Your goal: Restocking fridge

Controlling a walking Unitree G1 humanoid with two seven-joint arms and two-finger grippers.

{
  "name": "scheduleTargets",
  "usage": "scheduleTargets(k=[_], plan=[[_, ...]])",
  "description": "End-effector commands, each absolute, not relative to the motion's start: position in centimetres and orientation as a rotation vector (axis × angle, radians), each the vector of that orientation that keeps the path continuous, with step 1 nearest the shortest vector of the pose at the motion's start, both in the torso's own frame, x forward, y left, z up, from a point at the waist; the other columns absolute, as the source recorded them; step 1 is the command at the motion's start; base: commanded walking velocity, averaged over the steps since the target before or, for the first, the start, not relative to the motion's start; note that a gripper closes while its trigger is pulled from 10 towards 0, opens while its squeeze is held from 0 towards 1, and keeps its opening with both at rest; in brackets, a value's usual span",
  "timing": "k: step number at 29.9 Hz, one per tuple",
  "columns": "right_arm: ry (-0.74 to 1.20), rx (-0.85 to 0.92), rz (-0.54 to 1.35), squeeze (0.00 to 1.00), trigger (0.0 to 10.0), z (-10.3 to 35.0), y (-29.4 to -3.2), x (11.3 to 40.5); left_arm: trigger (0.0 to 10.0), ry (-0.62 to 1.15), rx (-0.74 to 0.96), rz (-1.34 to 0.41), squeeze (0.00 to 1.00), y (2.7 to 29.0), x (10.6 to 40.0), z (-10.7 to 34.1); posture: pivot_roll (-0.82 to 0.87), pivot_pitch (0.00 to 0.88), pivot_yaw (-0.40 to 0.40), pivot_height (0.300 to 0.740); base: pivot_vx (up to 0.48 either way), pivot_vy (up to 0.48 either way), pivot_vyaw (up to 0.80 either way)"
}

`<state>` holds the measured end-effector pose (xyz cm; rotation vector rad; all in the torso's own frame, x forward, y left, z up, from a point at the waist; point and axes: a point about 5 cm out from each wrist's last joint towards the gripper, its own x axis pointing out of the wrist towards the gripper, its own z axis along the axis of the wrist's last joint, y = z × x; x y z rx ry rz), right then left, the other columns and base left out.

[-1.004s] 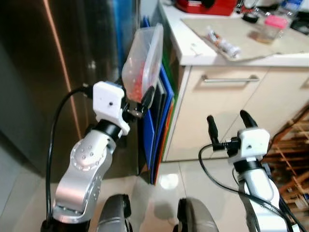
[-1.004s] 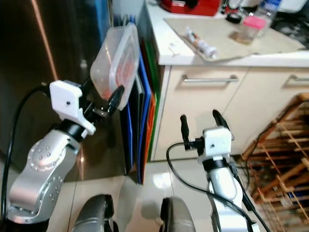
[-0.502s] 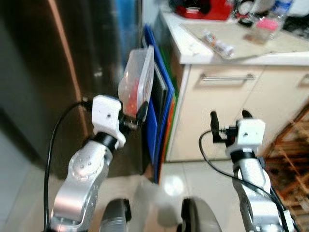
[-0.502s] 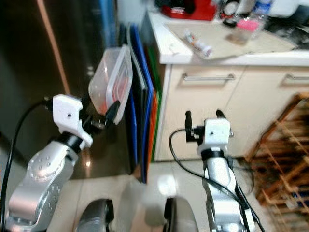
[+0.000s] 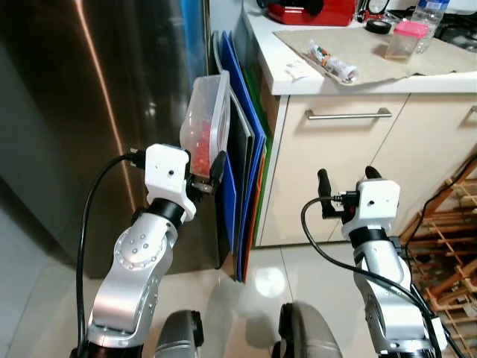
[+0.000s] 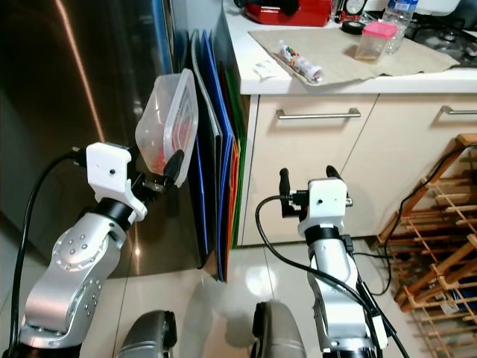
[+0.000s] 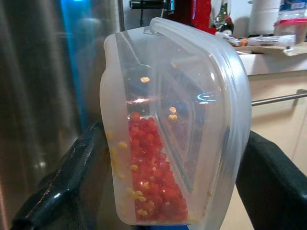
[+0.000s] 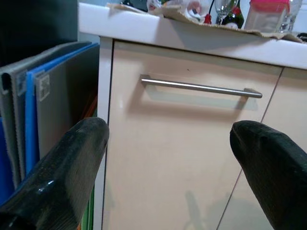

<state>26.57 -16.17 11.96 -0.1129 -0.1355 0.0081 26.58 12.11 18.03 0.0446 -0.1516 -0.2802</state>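
My left gripper [image 5: 203,168] is shut on a clear lidded plastic container [image 5: 206,119] that stands on its edge, with red and yellow bits pooled at its low end [image 7: 153,191]. I hold it up in front of the stainless fridge door [image 5: 97,112], which is closed. The black fingers [image 7: 72,177] press on both sides of the container. My right gripper [image 5: 344,179] is open and holds nothing, raised in front of a cream cabinet drawer with a metal handle [image 8: 201,87].
Blue, green and orange boards [image 5: 246,171] stand on edge between the fridge and the cabinet. The white counter [image 5: 358,74] carries a mat, a tube, a pink-lidded jar [image 5: 406,39] and a red appliance. A wooden rack [image 6: 440,224] stands at the right. Glossy tile floor lies below.
The camera has pulled back and steadied, so the scene has shifted. The container has come lower and closer to the fridge door. My right gripper stays open at about the same height.
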Motion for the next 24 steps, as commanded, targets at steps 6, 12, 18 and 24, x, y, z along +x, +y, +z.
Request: scheduleTargets(k=[6, 12, 18, 24], plan=[[-0.142, -0.116, 0.027, 0.00, 10.0, 12.11, -15.93, 26.86, 10.0, -0.176, 0.043, -0.255, 0.00, 12.14, 27.29, 18.57, 0.00, 0.000, -0.010, 0.650, -0.337, 0.000, 0.00], [-0.141, -0.118, 0.030, 0.00, 10.0, 12.11, -15.84, 26.90, 10.0, -0.177, 0.043, -0.255, 0.00, 12.07, 27.49, 18.61, 0.00, 0.000, -0.010, 0.650, -0.337, 0.000, 0.00], [-0.140, -0.123, 0.033, 0.00, 10.0, 12.15, -15.76, 26.99, 10.0, -0.182, 0.052, -0.265, 0.00, 11.89, 27.66, 18.69, -0.01, 0.000, -0.010, 0.650, -0.333, 0.000, 0.00], [-0.131, -0.136, 0.034, 0.00, 10.0, 12.15, -15.63, 27.14, 10.0, -0.191, 0.053, -0.272, 0.00, 11.75, 27.75, 18.77, -0.01, 0.000, -0.008, 0.650, -0.213, 0.000, 0.00]])
